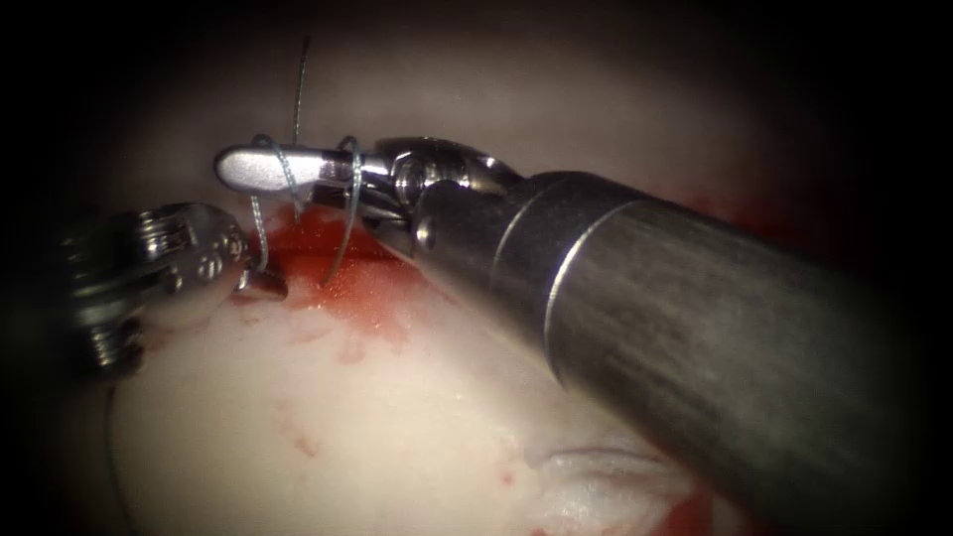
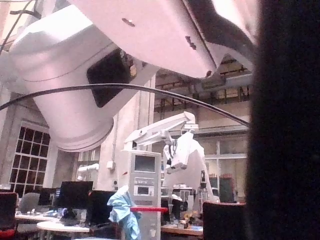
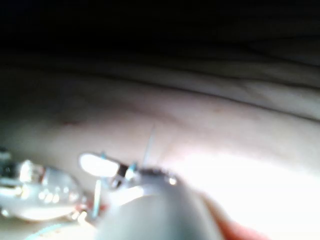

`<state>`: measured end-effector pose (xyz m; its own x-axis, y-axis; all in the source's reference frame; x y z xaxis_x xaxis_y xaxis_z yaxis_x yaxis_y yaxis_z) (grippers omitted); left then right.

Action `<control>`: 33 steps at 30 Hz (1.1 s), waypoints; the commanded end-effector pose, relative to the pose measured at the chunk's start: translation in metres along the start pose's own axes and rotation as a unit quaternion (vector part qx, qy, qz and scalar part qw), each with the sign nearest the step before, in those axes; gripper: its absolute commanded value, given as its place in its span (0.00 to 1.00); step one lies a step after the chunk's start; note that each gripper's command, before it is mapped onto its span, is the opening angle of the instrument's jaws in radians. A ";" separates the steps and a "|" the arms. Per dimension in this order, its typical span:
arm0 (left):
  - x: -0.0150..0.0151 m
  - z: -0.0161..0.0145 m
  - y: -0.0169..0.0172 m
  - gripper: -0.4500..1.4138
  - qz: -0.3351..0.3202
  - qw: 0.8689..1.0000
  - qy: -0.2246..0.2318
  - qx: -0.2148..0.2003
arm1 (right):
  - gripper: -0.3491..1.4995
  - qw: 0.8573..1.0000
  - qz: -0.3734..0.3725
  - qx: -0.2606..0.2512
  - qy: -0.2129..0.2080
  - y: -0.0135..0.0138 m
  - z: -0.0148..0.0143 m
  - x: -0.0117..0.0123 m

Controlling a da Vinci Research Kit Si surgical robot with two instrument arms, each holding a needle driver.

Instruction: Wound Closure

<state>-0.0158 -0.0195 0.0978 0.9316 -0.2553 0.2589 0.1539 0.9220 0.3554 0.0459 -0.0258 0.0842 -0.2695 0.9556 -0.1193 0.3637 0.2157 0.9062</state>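
Observation:
My right tool (image 1: 233, 169) reaches in from the right and lies across the red fluid (image 1: 347, 278) on the tissue (image 1: 298, 427), jaws open, the upper one pointing left. Thread (image 1: 287, 174) is wound around these jaws in two loops. One strand runs down from the loops to my left tool (image 1: 263, 286), whose small jaws are shut on it at the left edge of the red pool. A thin thread tail (image 1: 300, 89) stands up behind the right jaws. In the right wrist view the right tool (image 3: 95, 164) carries teal thread (image 3: 97, 192), with the left tool (image 3: 45, 192) beside it.
The right tool's thick shaft (image 1: 715, 328) crosses the right half of the endoscope view. A pale raised flap of tissue (image 1: 606, 471) with more red fluid lies near the front. The left tool's wrist (image 1: 149, 258) sits low at the left.

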 end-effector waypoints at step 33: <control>-0.0017 -0.0021 -0.0014 0.00 0.020 1.000 -0.011 0.004 | 0.00 0.819 -0.387 -0.371 -0.203 -0.0010 0.0024 0.0011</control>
<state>-0.0164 -0.0209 0.0954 0.9312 -0.2242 0.2875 0.1136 0.9277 0.3555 0.0467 -0.0254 0.0823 0.2094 0.6152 -0.7601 -0.4607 0.7477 0.4782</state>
